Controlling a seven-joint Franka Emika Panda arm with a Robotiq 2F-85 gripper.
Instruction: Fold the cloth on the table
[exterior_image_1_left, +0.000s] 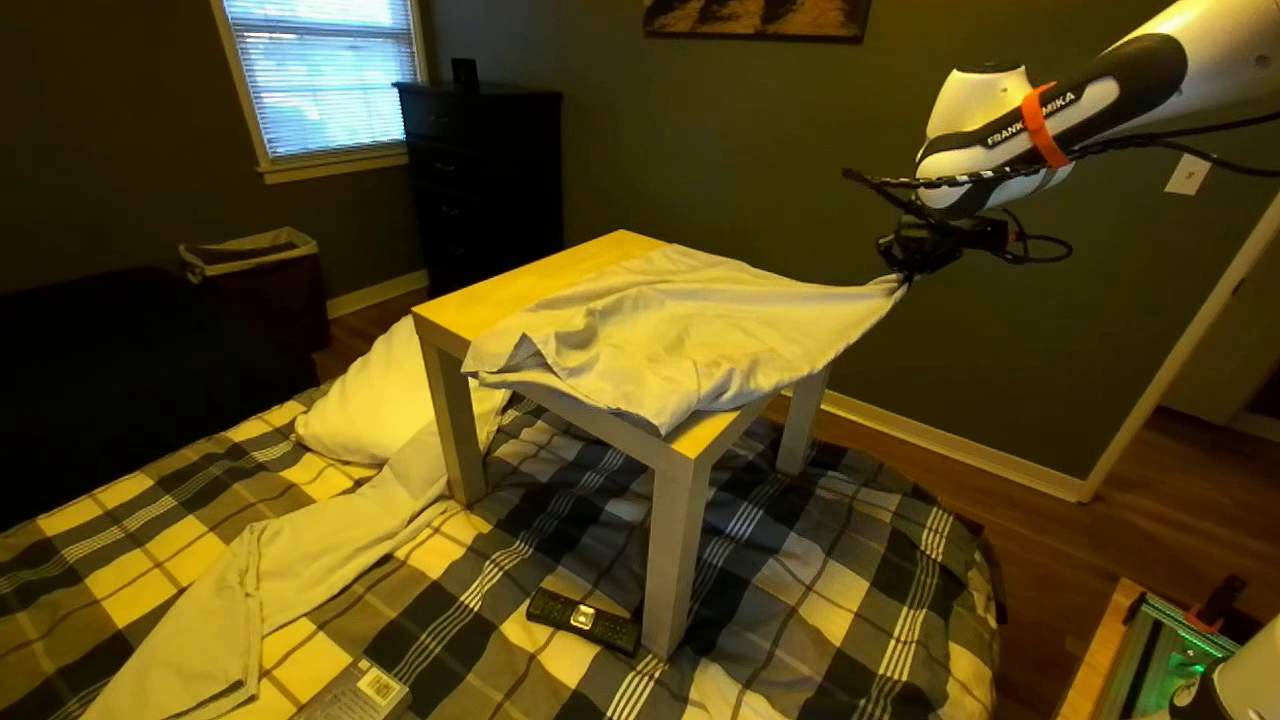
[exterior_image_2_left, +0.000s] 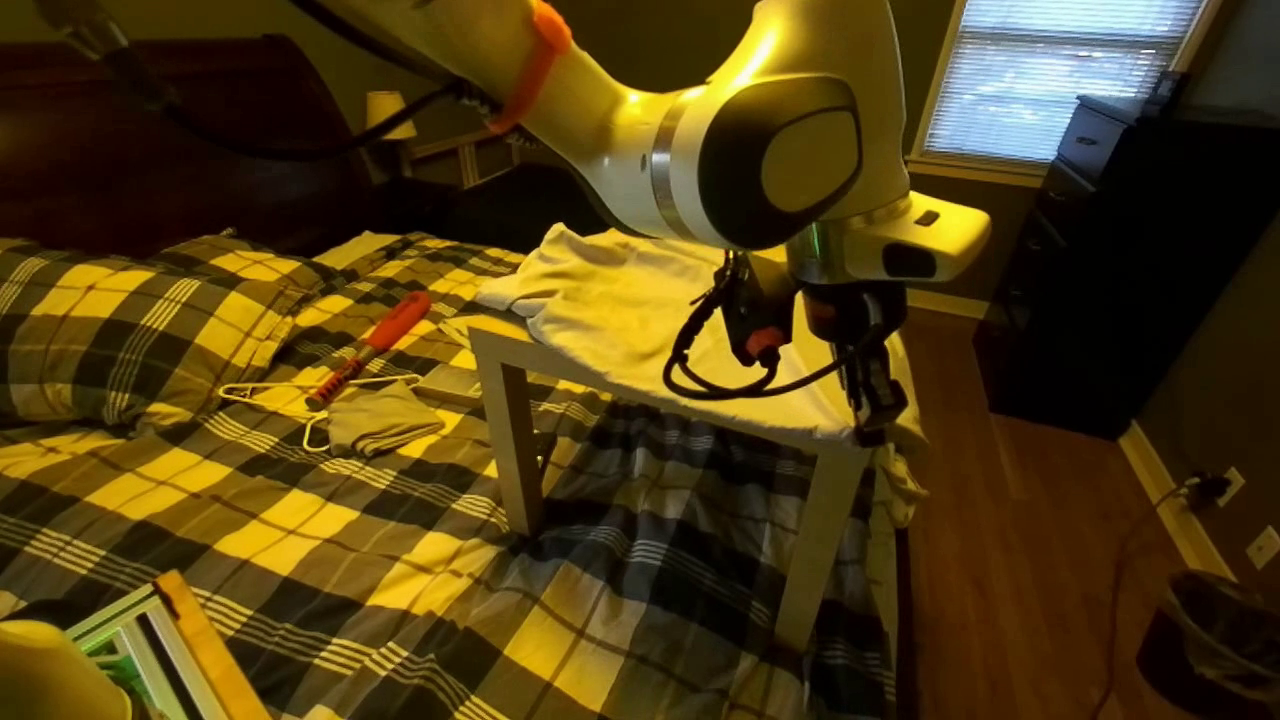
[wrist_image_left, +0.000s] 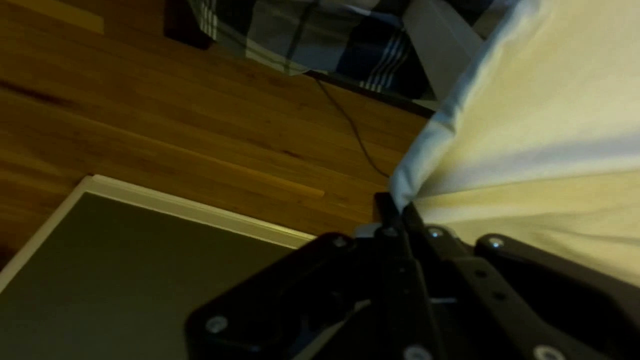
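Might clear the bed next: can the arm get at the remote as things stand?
Probably not: the gripper is shut on the cloth, and the remote lies close beside a table leg.

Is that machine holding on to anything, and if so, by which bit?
Yes, the gripper is pinching the cloth by a gathered bit of its edge, out beyond the table. Whether that is a corner, I can't tell.

Home bedroom: plaid bedding, dark headboard, shaded lamp, tall dresser.
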